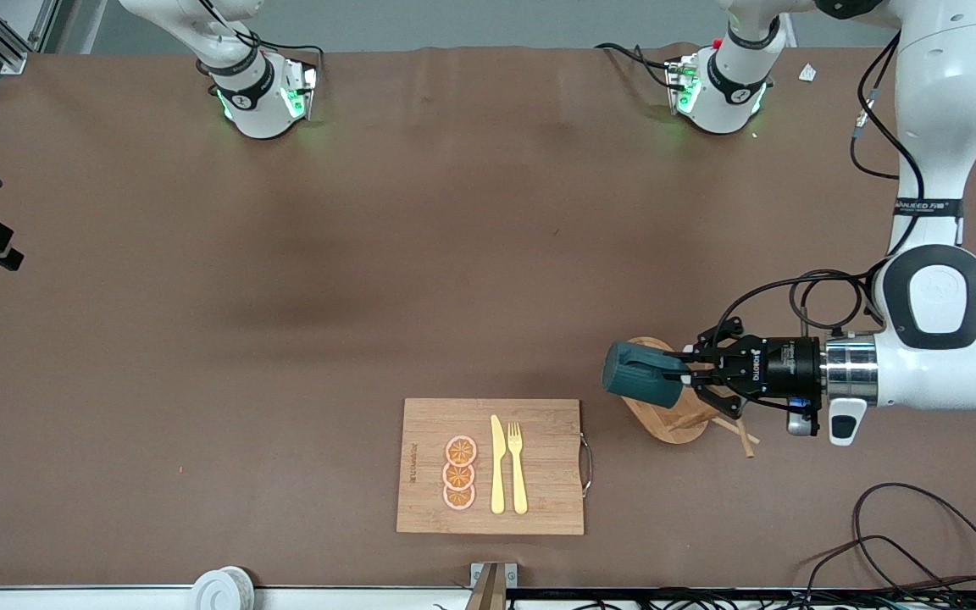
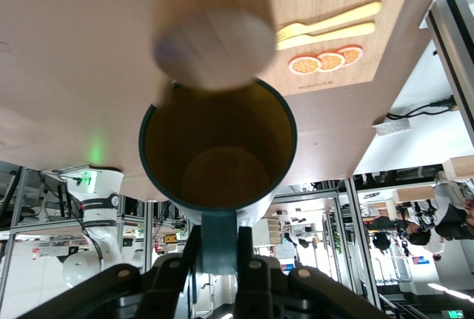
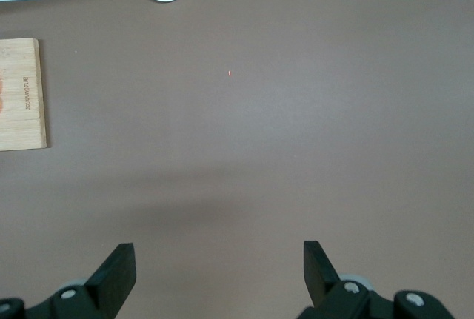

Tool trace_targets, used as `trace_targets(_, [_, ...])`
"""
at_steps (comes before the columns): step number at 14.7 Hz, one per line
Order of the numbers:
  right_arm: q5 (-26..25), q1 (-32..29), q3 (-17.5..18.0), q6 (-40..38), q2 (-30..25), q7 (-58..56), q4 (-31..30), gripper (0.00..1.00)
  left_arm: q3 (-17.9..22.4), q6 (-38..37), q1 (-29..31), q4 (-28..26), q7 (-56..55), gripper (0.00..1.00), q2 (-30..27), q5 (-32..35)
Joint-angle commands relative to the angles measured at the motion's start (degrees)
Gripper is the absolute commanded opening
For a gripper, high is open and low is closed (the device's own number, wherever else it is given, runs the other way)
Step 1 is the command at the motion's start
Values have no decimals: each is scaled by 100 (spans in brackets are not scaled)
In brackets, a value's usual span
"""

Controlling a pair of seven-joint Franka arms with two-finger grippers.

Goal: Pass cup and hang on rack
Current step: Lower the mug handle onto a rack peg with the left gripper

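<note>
Our left gripper [image 1: 681, 369] and the cup [image 1: 642, 374] hide most of the rack [image 1: 671, 418]. We clamp the teal, tan-lined cup's handle over it; our right gripper [image 3: 219, 271] waits spread wide.

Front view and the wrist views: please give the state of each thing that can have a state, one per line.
cup: lying sideways in the air over the rack, held by its handle
rack: on the table, no cup hung on it
left gripper: shut on the cup's handle
right gripper: open, holding nothing, waiting
</note>
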Motion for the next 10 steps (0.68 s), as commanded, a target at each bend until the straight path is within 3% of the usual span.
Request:
trace_targets(1, [-71, -25, 35, -60, 23, -85, 76, 100, -14, -353, 162, -66, 149, 1, -53, 81])
trace_targets(10, [-62, -25, 35, -60, 23, -76, 76, 100, -14, -601, 707, -57, 651, 2, 246, -16])
